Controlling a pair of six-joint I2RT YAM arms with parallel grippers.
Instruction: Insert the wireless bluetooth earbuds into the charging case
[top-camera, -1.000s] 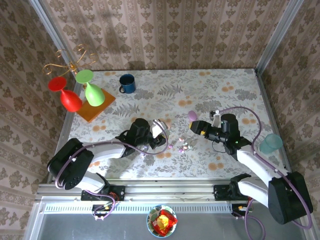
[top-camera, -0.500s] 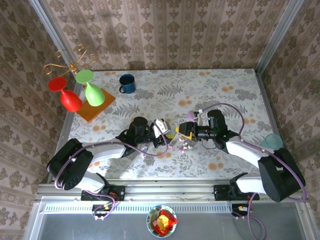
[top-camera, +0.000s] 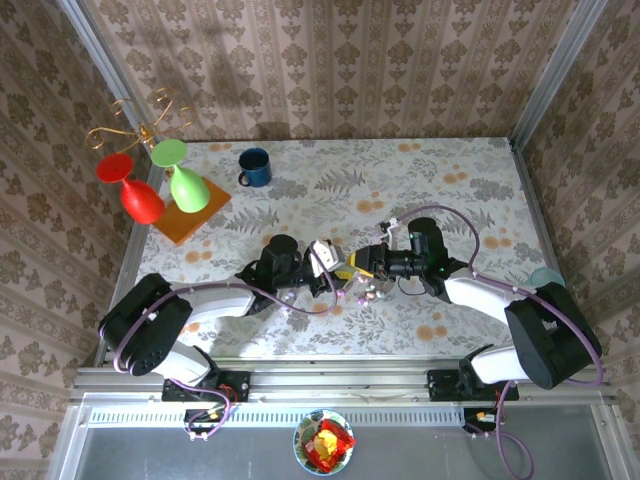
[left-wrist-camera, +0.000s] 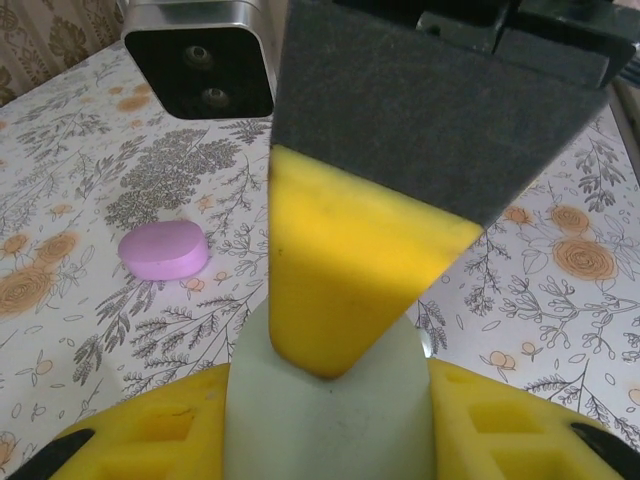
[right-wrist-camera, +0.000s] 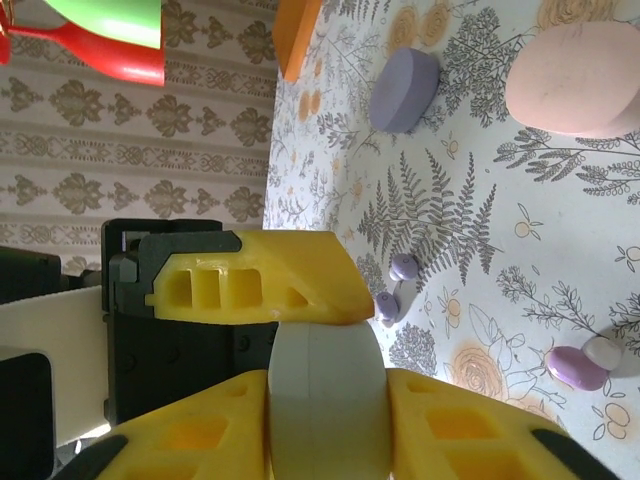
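A pale greenish-white charging case (left-wrist-camera: 322, 425) with its lid down sits between the yellow fingers of my left gripper (left-wrist-camera: 330, 445), which is shut on it. My right gripper (right-wrist-camera: 325, 425) has come in crosswise and is closing on the same case (right-wrist-camera: 325, 385). One right finger (left-wrist-camera: 340, 270) lies over the case's top. From above, the two grippers (top-camera: 338, 270) (top-camera: 352, 265) meet at mid-table. Small purple earbuds (right-wrist-camera: 404, 267) (right-wrist-camera: 386, 305) and a purple-and-white bud (right-wrist-camera: 578, 366) lie loose on the cloth, seen from above as a small cluster (top-camera: 366, 292).
A pink case (left-wrist-camera: 163, 250) (right-wrist-camera: 585, 75) and a purple case (right-wrist-camera: 405, 90) lie on the floral cloth beyond the grippers. A red glass (top-camera: 140, 200) and a green glass (top-camera: 188, 186) hang upside down from a gold rack at far left. A blue mug (top-camera: 253, 167) is behind.
My right gripper has moved left to the case in my left gripper and is closing on it. The left arm has barely moved.
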